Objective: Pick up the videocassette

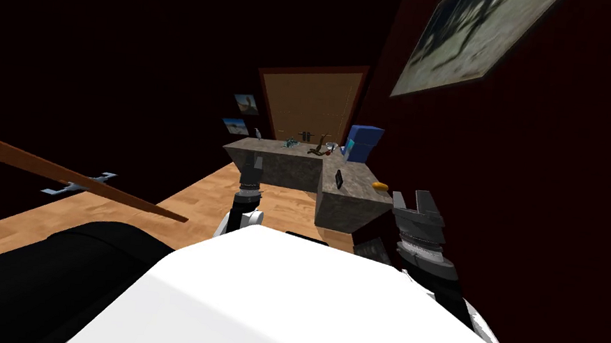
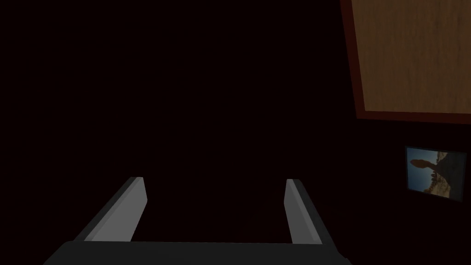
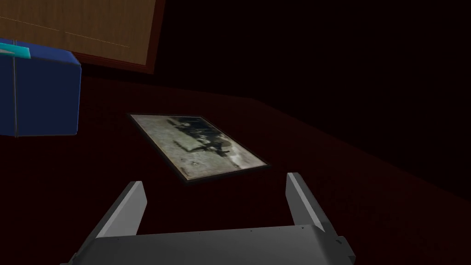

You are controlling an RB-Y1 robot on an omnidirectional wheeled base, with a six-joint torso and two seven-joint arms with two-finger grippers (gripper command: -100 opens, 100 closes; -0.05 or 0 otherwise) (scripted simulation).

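A small black slab, the videocassette (image 1: 339, 179), stands on edge on the near wing of a grey stone counter (image 1: 346, 208). Both of my arms are raised in front of that counter. My left gripper (image 1: 252, 166) hangs off the counter's left side, short of the cassette, and its fingers (image 2: 138, 202) stand open with nothing between them. My right gripper (image 1: 419, 203) is just right of the counter's near corner, a little nearer to me than the cassette, and is open and empty too (image 3: 216, 184).
An orange lump (image 1: 380, 185) lies right of the cassette. A blue box (image 1: 363, 143) and several small items crowd the counter's far part, before a brown door (image 1: 312, 103). A dark red wall (image 1: 539, 202) runs close on the right. The edge of an open door and its metal handles (image 1: 78, 185) are at left.
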